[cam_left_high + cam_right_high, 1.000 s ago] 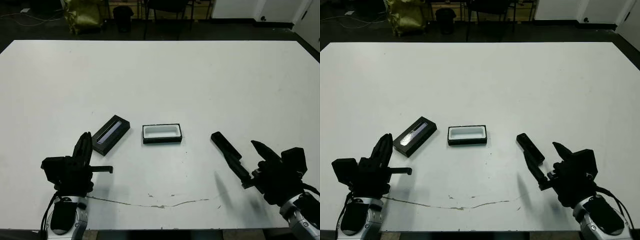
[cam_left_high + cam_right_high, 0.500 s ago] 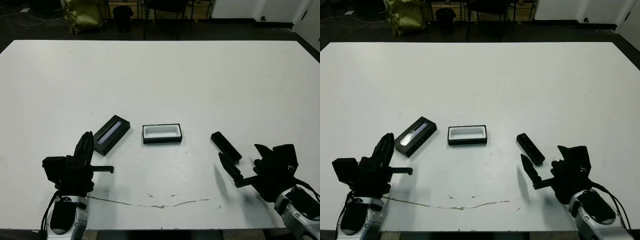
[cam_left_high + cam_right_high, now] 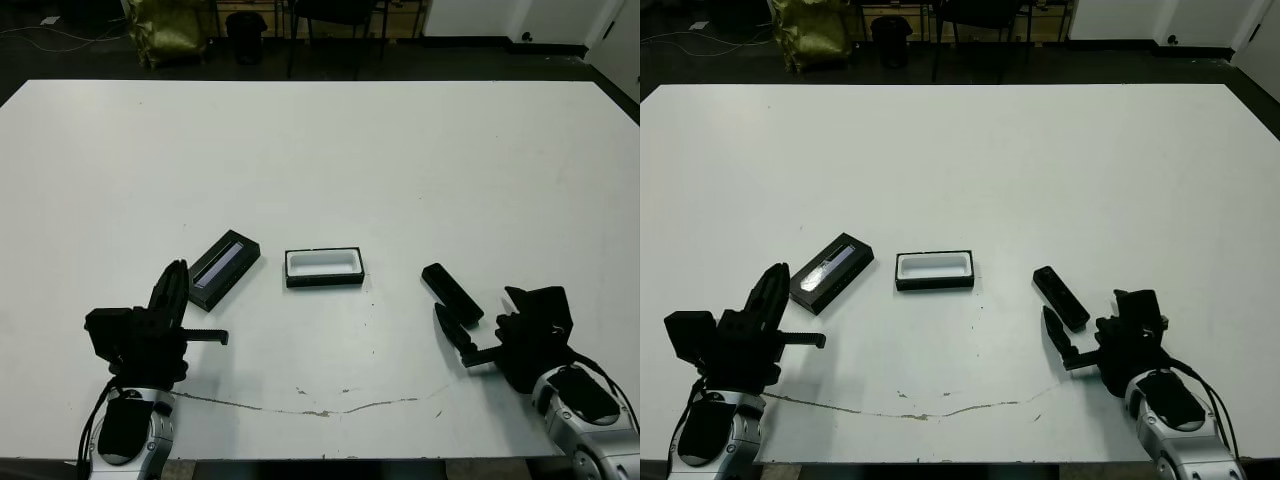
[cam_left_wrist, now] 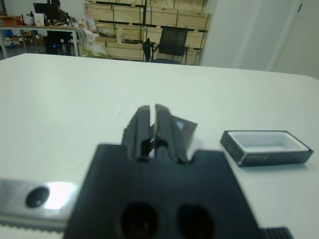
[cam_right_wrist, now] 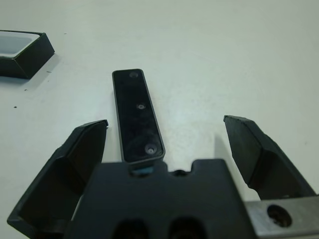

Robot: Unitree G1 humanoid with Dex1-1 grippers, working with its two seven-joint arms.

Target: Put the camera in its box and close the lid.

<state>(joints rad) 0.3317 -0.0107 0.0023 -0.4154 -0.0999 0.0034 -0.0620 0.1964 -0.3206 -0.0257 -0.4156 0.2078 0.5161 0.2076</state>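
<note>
No brand or lettering can be read on any of the things. The right hand [image 5: 164,144] sits low over the near right part of the white worktop [image 3: 400,160], its two black fingers [image 5: 79,159] spread wide and gripping nothing. The camera [image 5: 136,114] lies flat on the worktop between those fingers, its near end close to the hand's body, with three small round marks along its top face. The left hand [image 4: 153,124] rests at the near left, fingers pressed together and empty, pointing away from the robot toward the lid [image 3: 224,269], which lies at a slant just beyond the fingertips. The box [image 3: 323,267] stands open between lid and camera, white lining showing.
</note>
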